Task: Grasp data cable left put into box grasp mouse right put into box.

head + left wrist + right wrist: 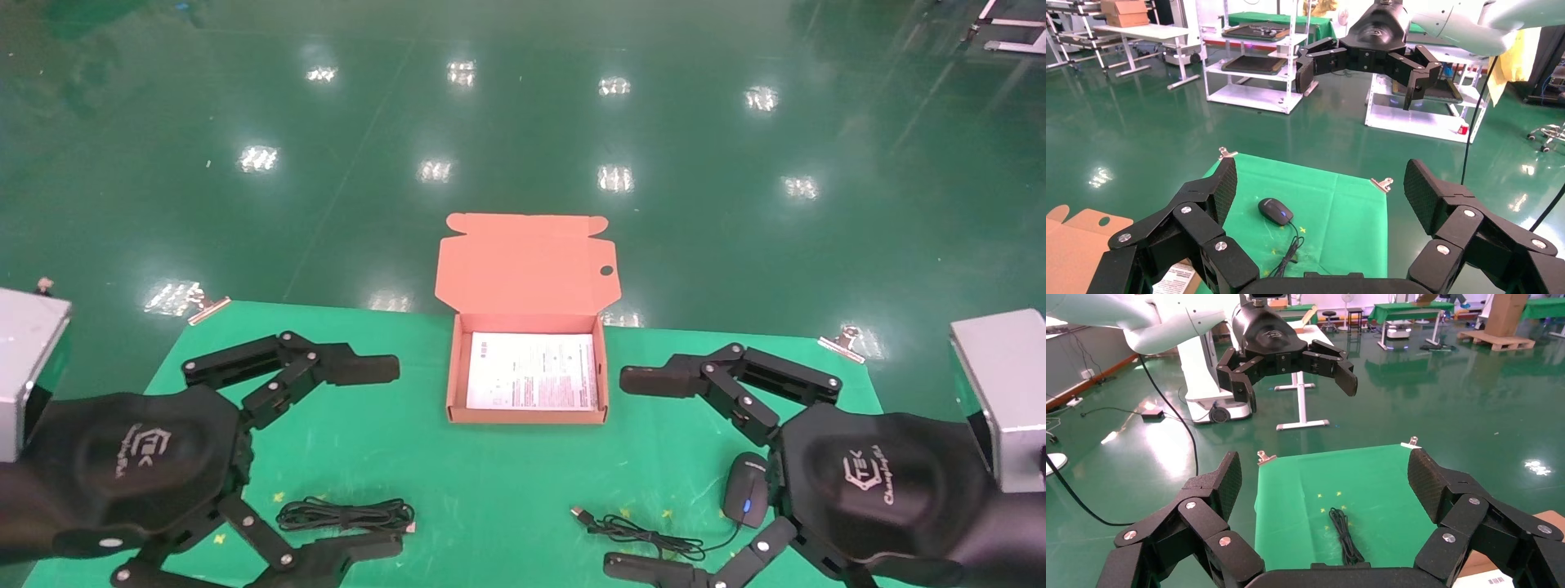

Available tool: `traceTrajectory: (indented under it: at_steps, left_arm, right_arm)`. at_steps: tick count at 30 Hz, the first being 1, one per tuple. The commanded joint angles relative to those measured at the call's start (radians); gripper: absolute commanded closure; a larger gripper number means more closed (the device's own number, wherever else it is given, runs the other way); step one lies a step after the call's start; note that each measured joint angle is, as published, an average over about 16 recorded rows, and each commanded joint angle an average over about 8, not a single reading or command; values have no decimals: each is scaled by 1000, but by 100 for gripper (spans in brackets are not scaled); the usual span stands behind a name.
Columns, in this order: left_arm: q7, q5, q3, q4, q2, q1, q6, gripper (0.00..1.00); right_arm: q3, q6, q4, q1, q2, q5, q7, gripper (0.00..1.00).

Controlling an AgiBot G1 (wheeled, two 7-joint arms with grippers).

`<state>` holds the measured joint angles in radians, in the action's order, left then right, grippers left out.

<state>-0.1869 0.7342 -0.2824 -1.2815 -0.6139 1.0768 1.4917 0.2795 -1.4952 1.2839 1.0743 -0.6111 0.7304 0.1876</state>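
Observation:
The salmon-orange box (456, 384) stands open at the table's middle, its lid up with one round hole, a white leaflet (531, 371) inside. The data cable (347, 516), a black looped bundle, lies on the green cloth at front left, between the fingers of my left gripper (382, 457), which is open and empty above it. The cable also shows in the right wrist view (1344, 538). The black mouse (745, 488) with a blue-lit wheel lies at front right, its cord (645, 532) trailing left to a USB plug. My right gripper (633, 469) is open and empty beside it. The mouse shows in the left wrist view (1275, 211).
The table is covered by a green cloth (490, 482) held by metal clips (208, 306) at the far corners. Beyond the far edge is a glossy green floor. Shelving and racks stand in the room in the left wrist view (1251, 58).

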Motion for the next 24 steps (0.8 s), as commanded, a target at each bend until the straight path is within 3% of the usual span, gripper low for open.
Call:
traceTrajectory:
  at_steps: [1, 24]
  left_arm:
    - [0, 0, 0, 0, 0, 0, 0, 0]
    - [0, 0, 0, 0, 0, 0, 0, 0]
  right_arm:
    - [0, 0, 0, 0, 0, 0, 0, 0]
    - [0, 0, 0, 0, 0, 0, 0, 0]
